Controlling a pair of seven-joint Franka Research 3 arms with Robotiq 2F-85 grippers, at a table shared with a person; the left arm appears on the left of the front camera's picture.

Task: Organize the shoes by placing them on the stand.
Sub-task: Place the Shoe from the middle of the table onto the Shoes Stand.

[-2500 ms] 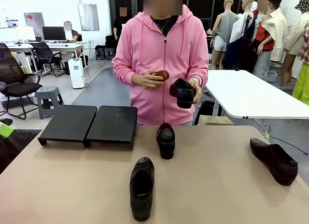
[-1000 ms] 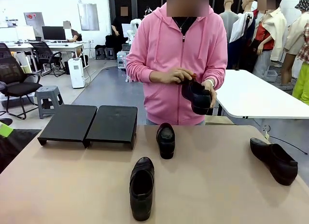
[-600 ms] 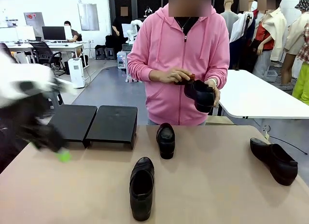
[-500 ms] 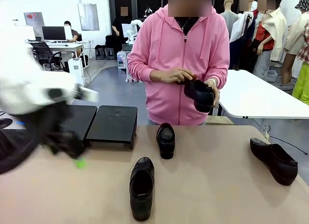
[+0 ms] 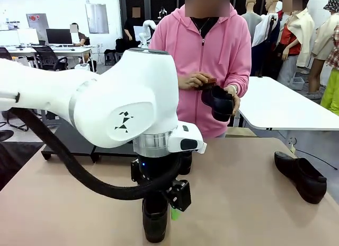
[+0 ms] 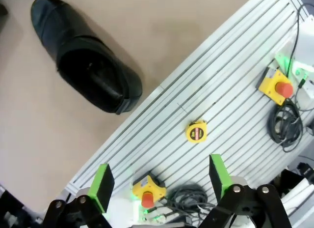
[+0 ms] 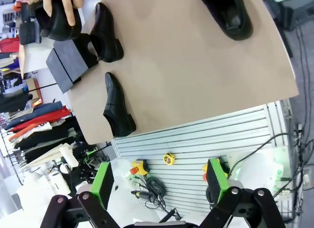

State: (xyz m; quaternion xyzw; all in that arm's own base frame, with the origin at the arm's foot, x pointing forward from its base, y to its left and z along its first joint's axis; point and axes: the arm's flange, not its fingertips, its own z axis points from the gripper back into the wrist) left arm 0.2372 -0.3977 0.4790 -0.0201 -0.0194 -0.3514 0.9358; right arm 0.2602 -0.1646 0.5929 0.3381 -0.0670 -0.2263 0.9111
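Hovering left gripper (image 6: pixel 160 171), shoe (image 6: pixel 86 66) just beside

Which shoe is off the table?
The shoe the person holds; the other three lie on the table.

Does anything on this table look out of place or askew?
Yes. One shiny black leather slip-on shoe lies alone near the right edge of the beige table, turned diagonally, far from the flat matte-black stand on the left, whose top looks bare.
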